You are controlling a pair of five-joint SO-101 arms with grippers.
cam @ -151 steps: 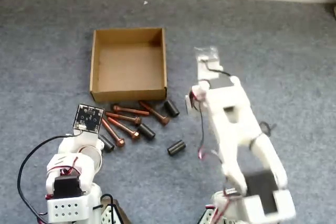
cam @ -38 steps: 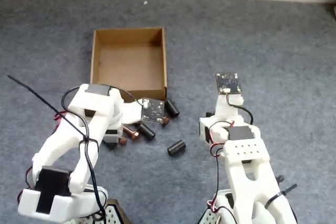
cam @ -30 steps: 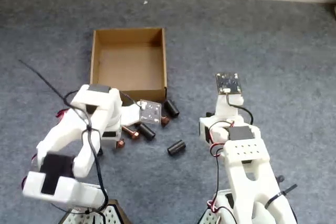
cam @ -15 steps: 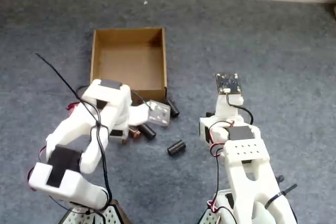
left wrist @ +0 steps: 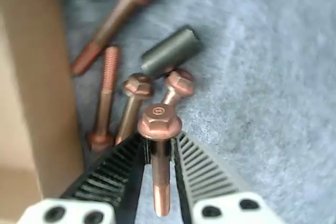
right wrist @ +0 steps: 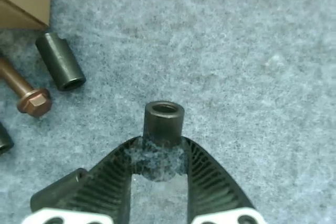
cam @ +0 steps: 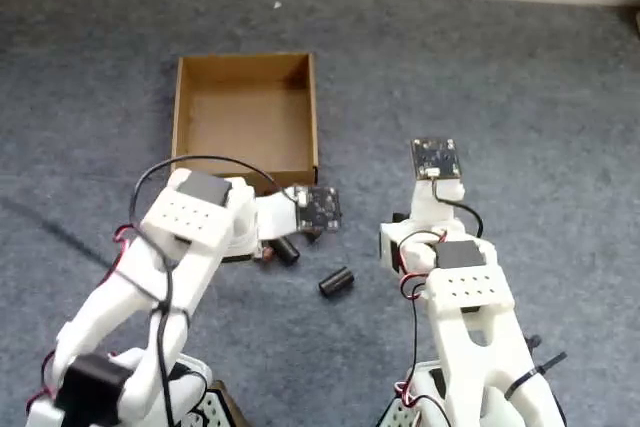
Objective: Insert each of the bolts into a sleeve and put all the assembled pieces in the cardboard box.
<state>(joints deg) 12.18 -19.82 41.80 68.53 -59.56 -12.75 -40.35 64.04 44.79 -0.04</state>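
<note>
High view: cardboard box (cam: pixel 245 117) is empty, so no assembled pieces are in yet. One loose sleeve (cam: pixel 336 281) lies on the surface (cam: pixel 520 97) between the arms.

Left wrist view: left claw (left wrist: pixel 158 140) is pinched on a bolt (left wrist: pixel 159 121) just under its head, over spare bolts (left wrist: pixel 128 114) lying beside the box wall.

Right wrist view: right claw (right wrist: pixel 161 145) is clamped around a sleeve (right wrist: pixel 164 119), open end facing out.

Looks like an early stage: first pair is in hand but not joined, so insertion and all boxing are left.

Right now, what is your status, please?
Left hand shut on a bolt. Right hand shut on a sleeve. Loose bolts lie close by.
</note>
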